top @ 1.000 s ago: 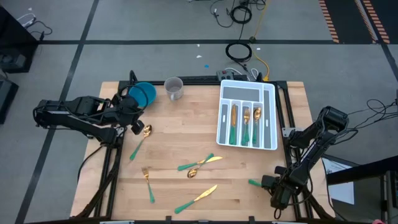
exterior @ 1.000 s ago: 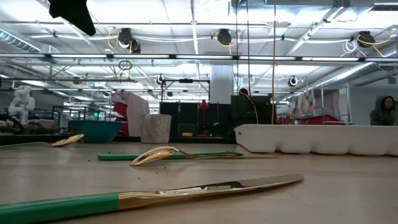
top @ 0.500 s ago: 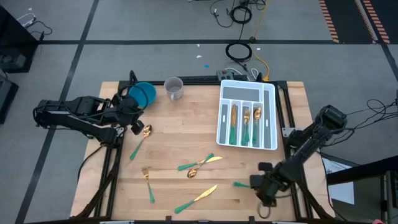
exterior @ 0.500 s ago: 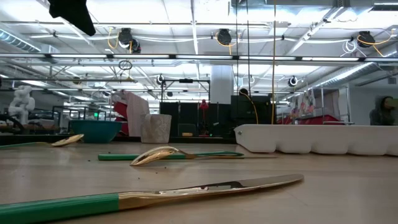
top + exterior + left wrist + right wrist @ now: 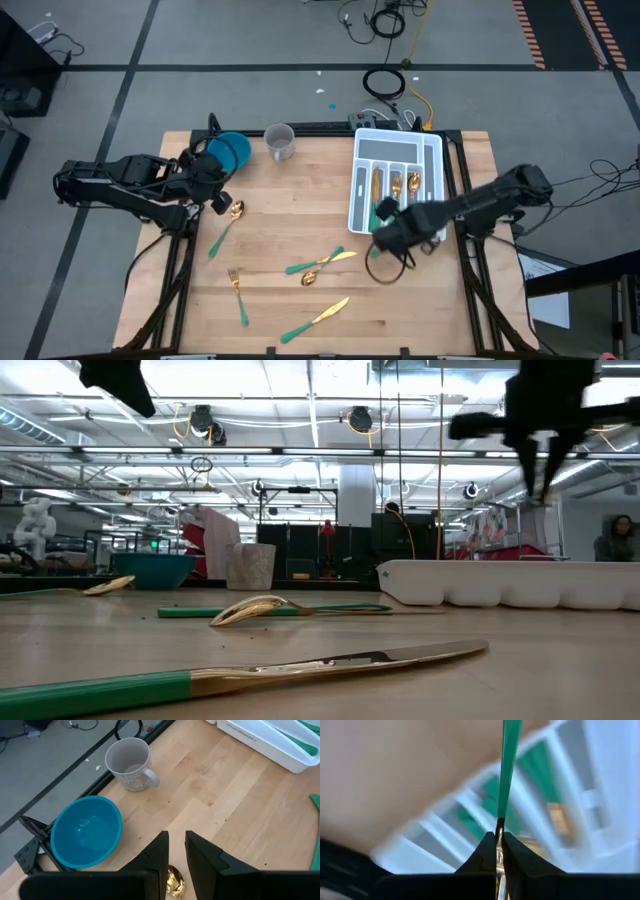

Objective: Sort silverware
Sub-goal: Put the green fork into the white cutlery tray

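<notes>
Teal-handled utensil (image 5: 509, 765) is clamped in our right gripper (image 5: 385, 232) at the white tray (image 5: 432, 190)'s near edge, so we judge it needs aligning lengthwise over its matching compartment before release, while our left gripper (image 5: 177, 847), slightly parted, hovers over a spoon (image 5: 228, 222).

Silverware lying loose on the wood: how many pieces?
5: spoon at the left gripper, fork near-left, knife and second spoon together mid-table, second knife by the front edge. Right gripper holds a sixth piece.
</notes>
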